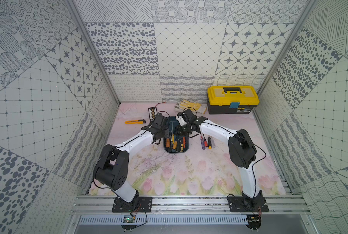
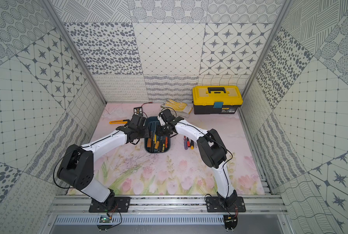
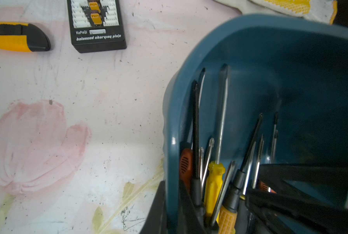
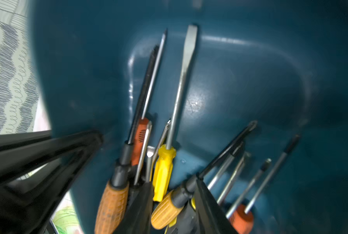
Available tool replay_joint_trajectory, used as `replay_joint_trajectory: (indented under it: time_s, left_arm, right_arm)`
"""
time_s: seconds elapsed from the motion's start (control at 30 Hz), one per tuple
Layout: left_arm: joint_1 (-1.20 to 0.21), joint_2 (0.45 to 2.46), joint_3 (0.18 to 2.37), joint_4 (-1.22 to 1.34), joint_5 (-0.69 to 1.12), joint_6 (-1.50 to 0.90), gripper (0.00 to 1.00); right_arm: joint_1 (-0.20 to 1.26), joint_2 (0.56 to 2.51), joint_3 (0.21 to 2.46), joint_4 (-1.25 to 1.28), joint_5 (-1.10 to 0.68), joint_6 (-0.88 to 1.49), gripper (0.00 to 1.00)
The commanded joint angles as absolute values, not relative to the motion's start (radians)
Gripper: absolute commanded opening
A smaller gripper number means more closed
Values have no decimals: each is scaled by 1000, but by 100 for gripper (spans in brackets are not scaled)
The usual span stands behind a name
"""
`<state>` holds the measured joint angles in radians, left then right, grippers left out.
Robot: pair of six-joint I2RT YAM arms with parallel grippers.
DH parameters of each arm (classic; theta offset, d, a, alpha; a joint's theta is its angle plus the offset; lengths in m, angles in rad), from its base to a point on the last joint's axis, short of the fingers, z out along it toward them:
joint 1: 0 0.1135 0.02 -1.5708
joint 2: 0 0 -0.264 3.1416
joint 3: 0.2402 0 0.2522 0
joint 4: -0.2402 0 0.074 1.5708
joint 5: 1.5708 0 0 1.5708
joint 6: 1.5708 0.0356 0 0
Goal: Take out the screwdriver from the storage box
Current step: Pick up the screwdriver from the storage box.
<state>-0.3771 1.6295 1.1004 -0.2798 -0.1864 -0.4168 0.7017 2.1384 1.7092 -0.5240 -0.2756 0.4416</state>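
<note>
Now picking one screwdriver [image 4: 165,211] out of the crowded storage box [image 1: 176,152].

Straddles its knurled orange handle with the right gripper [image 4: 174,180], jaws apart on either side, contact too blurred to call; pins the box's side wall with the left gripper [image 3: 170,210], clamped shut over the rim. Lies among the other screwdrivers [image 4: 163,172] at the box's end nearer the arm bases, handle toward them, black shaft slanting over the smooth teal floor. Probably handles as light, rigid and tough: dimpled, grippy-looking handle, hard black collar, thin slick steel shaft. Best taken across the fat handle rather than the shaft, too narrow and smooth for a sure pinch. Likely to snag on neighbouring shafts lying close beside it; worth a slow, straight lift. Glossy, round-cornered plastic box, likely to slide if unpinned.
</note>
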Motion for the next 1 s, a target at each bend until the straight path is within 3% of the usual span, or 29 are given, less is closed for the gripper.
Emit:
replay_joint_trajectory:
  time_s: [0.0, 0.37, 0.67, 0.77, 0.9, 0.97]
  left_arm:
    - [-378, 1603, 1094, -194, -184, -410, 0]
    - [-378, 1615, 1105, -186, -174, -411, 0]
    - [-379, 1614, 1102, -188, -178, -414, 0]
    - [-379, 1615, 1101, -185, -173, -419, 0]
    - [-379, 1615, 1103, -187, -174, -419, 0]
    - [-379, 1614, 1103, -187, -175, -417, 0]
  right_arm:
    - [716, 2179, 1745, -486, -296, 460, 38]
    - [733, 2241, 1779, -494, -301, 477, 37]
    - [735, 2271, 1824, -628, -207, 488, 23]
    - [735, 2280, 1830, -633, -208, 488, 24]
    - [739, 2318, 1889, -676, -205, 488, 34]
    - [741, 2339, 1925, -711, -190, 483, 34]
